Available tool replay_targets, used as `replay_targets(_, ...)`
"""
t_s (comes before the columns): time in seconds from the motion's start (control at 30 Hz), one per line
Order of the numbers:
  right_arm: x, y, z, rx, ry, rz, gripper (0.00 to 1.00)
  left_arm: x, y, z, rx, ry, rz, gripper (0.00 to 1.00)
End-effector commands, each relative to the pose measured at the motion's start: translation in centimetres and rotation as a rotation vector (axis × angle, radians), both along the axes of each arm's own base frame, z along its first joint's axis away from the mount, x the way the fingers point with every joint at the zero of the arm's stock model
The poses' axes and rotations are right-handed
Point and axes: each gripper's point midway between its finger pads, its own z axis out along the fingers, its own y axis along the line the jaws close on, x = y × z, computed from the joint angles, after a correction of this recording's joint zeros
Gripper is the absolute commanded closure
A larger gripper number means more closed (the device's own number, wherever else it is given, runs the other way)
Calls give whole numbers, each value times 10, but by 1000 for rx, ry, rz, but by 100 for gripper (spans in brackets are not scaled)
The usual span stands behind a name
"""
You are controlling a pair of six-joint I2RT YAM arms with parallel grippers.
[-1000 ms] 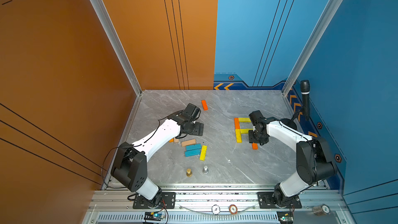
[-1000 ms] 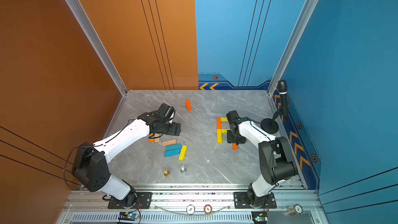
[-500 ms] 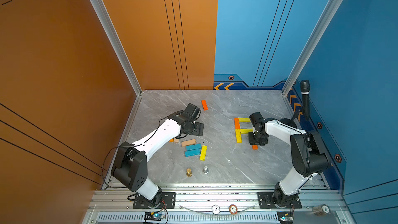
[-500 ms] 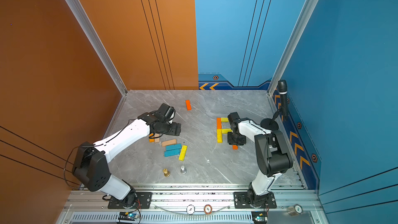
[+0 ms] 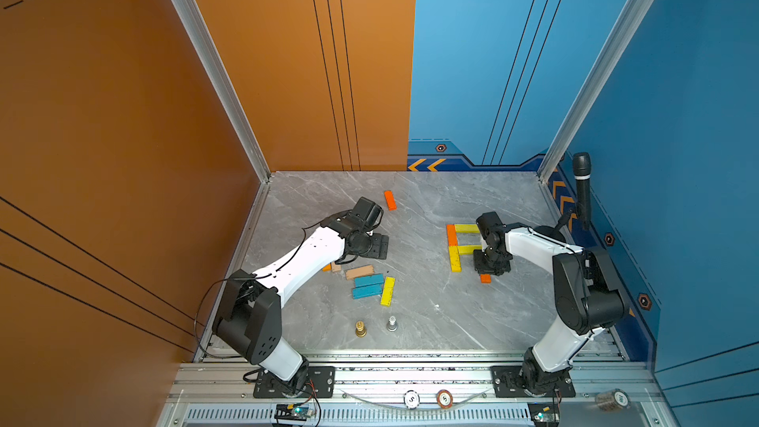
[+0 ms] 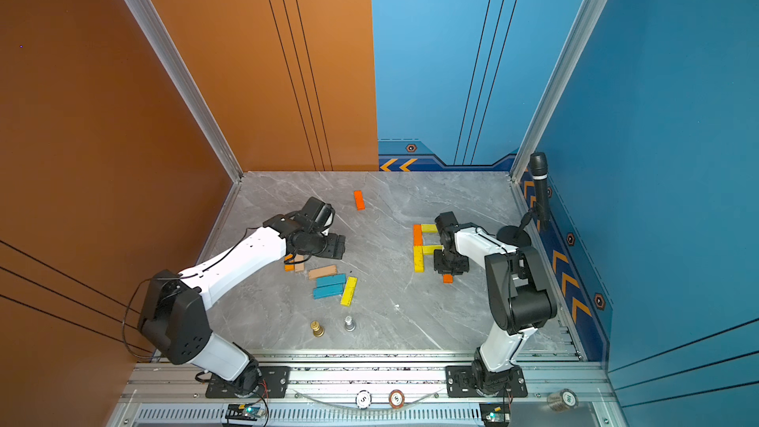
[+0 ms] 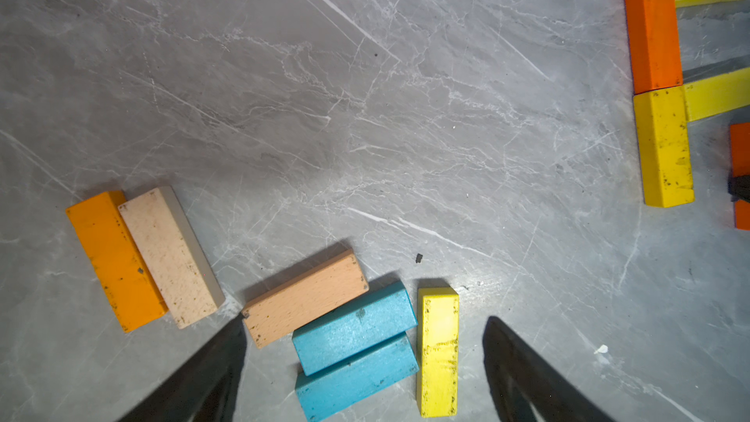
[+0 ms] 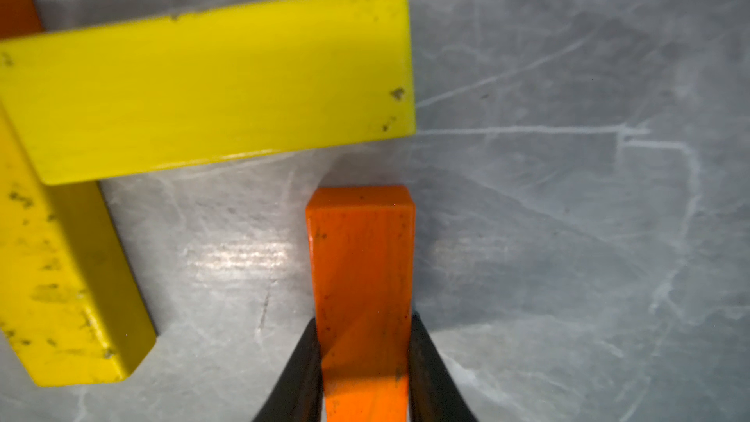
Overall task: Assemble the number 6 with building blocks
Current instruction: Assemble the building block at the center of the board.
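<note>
The building blocks lie on the grey table. An orange block (image 5: 451, 234) and three yellow ones (image 5: 466, 228) (image 5: 468, 249) (image 5: 455, 260) form a partial figure. Beside it lies an orange block (image 5: 485, 278) (image 8: 361, 245), just below the end of the middle yellow block (image 8: 203, 87). My right gripper (image 5: 491, 267) (image 8: 364, 318) is shut on this orange block, its jaws pressing both long sides. My left gripper (image 5: 376, 246) (image 7: 365, 322) hangs open above a loose group: a tan block (image 7: 304, 298), two teal blocks (image 7: 353, 328) and a yellow block (image 7: 438, 351).
A lone orange block (image 5: 390, 200) lies toward the back. An orange and a pale block (image 7: 115, 261) (image 7: 170, 255) lie under my left arm. Gold (image 5: 360, 328) and silver (image 5: 392, 323) pawns stand near the front. A microphone (image 5: 582, 186) stands at the right wall.
My right gripper's jaws have narrowed onto the orange block and the right arm's elbow has drawn in. The left arm has not moved.
</note>
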Motion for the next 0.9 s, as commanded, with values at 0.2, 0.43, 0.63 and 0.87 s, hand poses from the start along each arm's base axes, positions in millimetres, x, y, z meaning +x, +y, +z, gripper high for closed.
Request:
replay_targets(0.2,9,-9,6,-33,5,23,69,1,-8,1,-1,0,-34,9)
replay_targets(0.43,11,-8,6,-22,8,29,69,0,-8,1,-2,3,-35,9)
replay_targets(0.63,9,-7,5,-15,13,35,69,1,-8,1,-3,2,-36,9)
replay_targets(0.87,8,-5,2,-13,23,47,69,1,-8,0,-3,5,-37,9)
